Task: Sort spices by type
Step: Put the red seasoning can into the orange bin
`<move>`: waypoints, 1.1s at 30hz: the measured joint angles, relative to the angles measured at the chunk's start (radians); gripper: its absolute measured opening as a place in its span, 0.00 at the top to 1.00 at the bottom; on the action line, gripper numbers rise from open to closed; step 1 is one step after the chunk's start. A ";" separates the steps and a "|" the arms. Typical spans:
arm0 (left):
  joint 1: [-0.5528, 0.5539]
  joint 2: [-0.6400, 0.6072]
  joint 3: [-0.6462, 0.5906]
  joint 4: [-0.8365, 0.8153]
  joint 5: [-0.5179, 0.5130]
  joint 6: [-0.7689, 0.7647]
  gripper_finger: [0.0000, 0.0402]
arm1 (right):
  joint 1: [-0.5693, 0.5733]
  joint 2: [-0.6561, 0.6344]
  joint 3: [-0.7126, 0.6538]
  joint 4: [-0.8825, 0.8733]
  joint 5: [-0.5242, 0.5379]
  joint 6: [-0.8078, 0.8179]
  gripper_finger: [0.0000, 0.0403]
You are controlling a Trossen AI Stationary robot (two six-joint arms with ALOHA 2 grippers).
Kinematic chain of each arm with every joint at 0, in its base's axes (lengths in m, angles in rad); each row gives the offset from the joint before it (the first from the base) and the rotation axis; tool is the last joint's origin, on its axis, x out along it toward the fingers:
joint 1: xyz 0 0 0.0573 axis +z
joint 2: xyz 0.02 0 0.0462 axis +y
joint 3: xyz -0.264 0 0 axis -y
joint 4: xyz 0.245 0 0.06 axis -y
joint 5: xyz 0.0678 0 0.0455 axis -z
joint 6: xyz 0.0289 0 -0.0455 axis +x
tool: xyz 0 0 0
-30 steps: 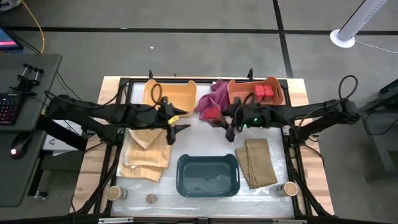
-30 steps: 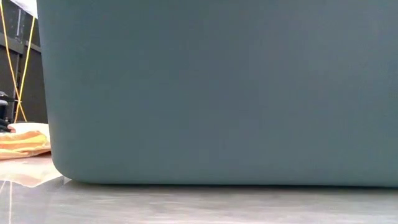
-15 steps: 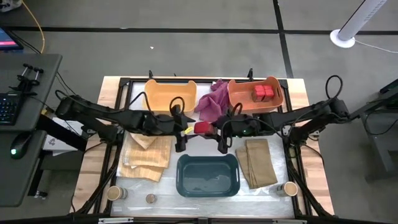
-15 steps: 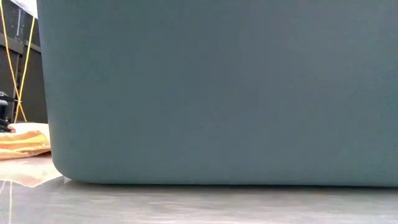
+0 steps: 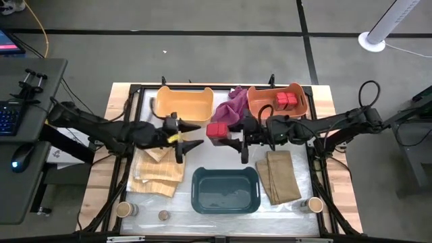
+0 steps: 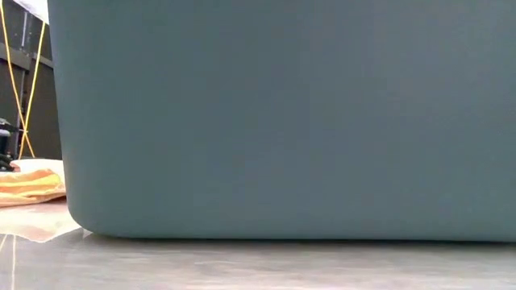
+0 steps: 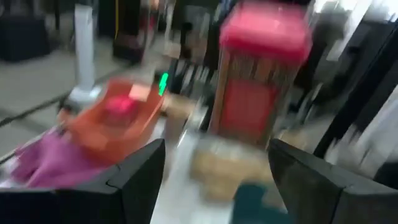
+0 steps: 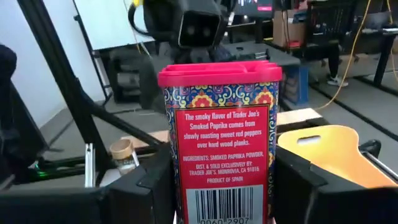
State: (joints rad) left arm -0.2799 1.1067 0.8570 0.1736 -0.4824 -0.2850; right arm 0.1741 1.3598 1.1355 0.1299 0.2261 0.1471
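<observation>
While right gripper (image 5: 236, 137) is clamped on a red tin (image 8: 221, 134) mid-table above the teal bin (image 5: 225, 190), left gripper (image 5: 190, 137) sits beside it, jaws apart, empty. Step: carrying. Next, prob: hand tin over to left gripper, then release.

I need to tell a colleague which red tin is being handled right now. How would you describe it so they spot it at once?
Look at the middle of the table, just behind the teal bin. There the right gripper holds a red paprika tin upright beside the magenta cloth. Unlike the other red tins, which lie in the orange tray, this one is clamped between fingers.
</observation>
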 joint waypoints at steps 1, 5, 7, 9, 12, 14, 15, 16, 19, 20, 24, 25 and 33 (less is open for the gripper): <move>-0.005 -0.002 -0.022 0.070 0.000 0.000 0.33 | 0.000 0.001 0.000 0.012 0.000 -0.002 0.54; -0.017 0.010 -0.057 0.165 0.002 -0.001 0.33 | -0.001 0.002 -0.001 0.055 0.000 -0.009 0.54; -0.017 0.021 -0.061 0.189 0.007 -0.001 0.33 | -0.001 0.002 -0.001 0.067 0.000 -0.008 0.54; -0.016 0.031 -0.058 0.222 0.021 0.007 0.33 | -0.001 0.002 -0.001 0.073 -0.003 0.006 0.54; -0.014 0.063 -0.057 0.300 0.045 0.055 0.33 | 0.002 0.004 -0.001 0.086 -0.005 0.010 0.54; -0.015 0.086 -0.057 0.319 0.046 0.081 0.33 | 0.003 0.012 -0.002 0.121 -0.017 0.010 0.54; -0.013 0.101 -0.050 0.328 0.048 0.087 0.33 | 0.004 0.015 -0.002 0.138 -0.023 0.011 0.54; -0.009 0.110 -0.046 0.327 0.052 0.088 0.33 | 0.007 0.016 -0.002 0.137 -0.028 0.013 0.54; -0.004 0.136 -0.027 0.330 0.059 0.082 0.33 | 0.015 0.032 -0.002 0.142 -0.037 0.031 0.54; -0.001 0.140 -0.026 0.328 0.062 0.082 0.33 | 0.019 0.040 -0.003 0.140 -0.036 0.032 0.54; -0.002 0.155 -0.008 0.332 0.064 0.107 0.33 | 0.034 0.058 -0.003 0.153 -0.040 0.037 0.54; -0.003 0.156 -0.004 0.336 0.065 0.115 0.33 | 0.036 0.059 -0.003 0.157 -0.041 0.040 0.54; -0.002 0.154 0.003 0.354 0.091 0.131 0.33 | 0.038 0.061 -0.003 0.188 -0.065 0.054 0.54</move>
State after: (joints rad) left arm -0.2815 1.2610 0.8604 0.5272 -0.3913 -0.1537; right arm 0.2120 1.4208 1.1324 0.3178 0.1610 0.2012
